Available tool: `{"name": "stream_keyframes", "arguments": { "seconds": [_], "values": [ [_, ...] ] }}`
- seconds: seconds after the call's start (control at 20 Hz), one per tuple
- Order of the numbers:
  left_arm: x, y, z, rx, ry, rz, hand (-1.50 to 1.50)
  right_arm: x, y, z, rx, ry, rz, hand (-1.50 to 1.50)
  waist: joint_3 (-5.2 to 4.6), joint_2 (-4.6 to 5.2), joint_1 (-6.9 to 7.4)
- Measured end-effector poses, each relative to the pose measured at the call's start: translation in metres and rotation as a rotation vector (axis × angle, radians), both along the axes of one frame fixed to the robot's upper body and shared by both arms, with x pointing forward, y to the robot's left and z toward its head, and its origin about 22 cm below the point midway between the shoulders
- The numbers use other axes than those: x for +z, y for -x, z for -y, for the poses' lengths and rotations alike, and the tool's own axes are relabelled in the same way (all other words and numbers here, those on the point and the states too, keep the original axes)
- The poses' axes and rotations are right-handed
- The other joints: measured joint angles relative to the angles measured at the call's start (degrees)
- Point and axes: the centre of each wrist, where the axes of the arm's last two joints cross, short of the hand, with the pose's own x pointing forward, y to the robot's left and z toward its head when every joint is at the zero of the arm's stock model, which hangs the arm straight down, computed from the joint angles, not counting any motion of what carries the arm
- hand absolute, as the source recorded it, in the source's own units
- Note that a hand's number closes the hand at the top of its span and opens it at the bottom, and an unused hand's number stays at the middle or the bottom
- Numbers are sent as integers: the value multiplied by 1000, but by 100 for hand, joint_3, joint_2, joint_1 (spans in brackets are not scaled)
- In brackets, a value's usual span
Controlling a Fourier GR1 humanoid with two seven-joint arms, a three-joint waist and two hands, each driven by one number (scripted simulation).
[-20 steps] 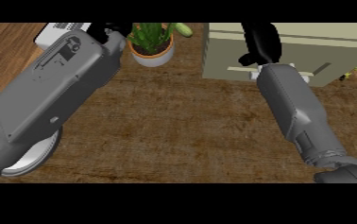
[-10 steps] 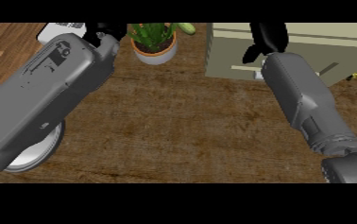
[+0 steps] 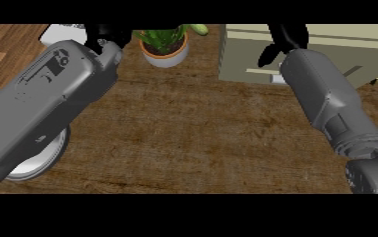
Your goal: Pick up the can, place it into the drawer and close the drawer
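No can shows, so it may be in the drawer [image 3: 295,56] at the surface's far right edge, where the right hand [image 3: 284,38], fingers unreadable, seems set for the closing push.

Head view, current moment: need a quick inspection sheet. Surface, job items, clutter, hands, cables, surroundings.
Surface: brown wooden counter.
Job's things: beige drawer unit at upper right, whether open or closed cannot be told; can nothing seen.
Clutter: potted plant at top centre; plate at lower left, partly under the left forearm; white object at upper left, unclear what.
Hands: left hand at the top edge beside the plant, fingers hidden; right hand over the drawer unit, fingers cannot be judged.
Cables: nothing seen.
Surroundings: nothing seen beyond the counter.
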Motion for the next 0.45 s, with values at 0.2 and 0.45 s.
{"name": "stream_keyframes", "arguments": {
  "seconds": [0.2, 0.45],
  "values": [
    [-1, 2, -2, -2, 0, 3, -150, 2, -1, -1, 39, -190, -30, -150, -13, -21, -42],
    [-1, 5, -7, -1, 4, -3, -150, 5, -2, -3, 71, -424, -42, -150, -18, -40, -52]
  ]
}}
